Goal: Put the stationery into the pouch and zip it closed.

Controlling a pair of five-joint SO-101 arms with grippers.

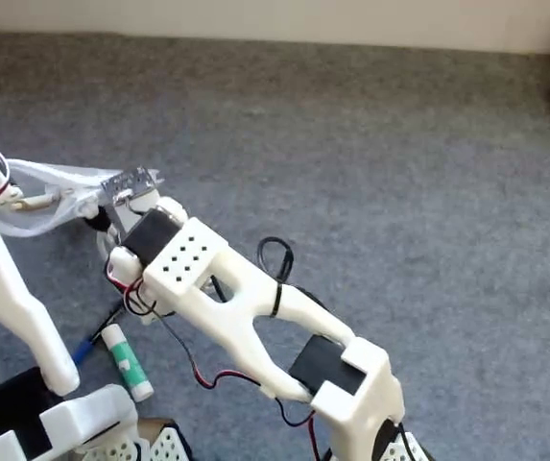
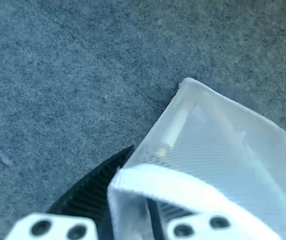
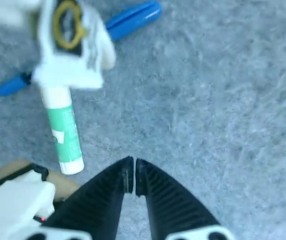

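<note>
The white mesh pouch [image 1: 54, 192] hangs lifted at the left, and my left gripper [image 2: 143, 202] is shut on its banded edge [image 2: 182, 182]. A pale stick-shaped item [image 2: 172, 130] lies inside the pouch [image 2: 222, 150]. On the carpet near the arm bases lie a green-and-white glue stick [image 1: 127, 363] and a blue pen [image 1: 87, 348]. My right gripper [image 3: 131, 175] is shut and holds nothing, a short way above the carpet beside the glue stick [image 3: 63, 135] and the pen [image 3: 133, 17]. The right arm [image 1: 198, 264] reaches in next to the pouch's free end [image 1: 131, 182].
A blurred white piece with a yellowish ring [image 3: 70, 40] hangs in front of the pen; I cannot tell what it is. Grey carpet [image 1: 399, 192] stretches open to the right and back. A brown cardboard edge [image 3: 3, 172] lies near the bases.
</note>
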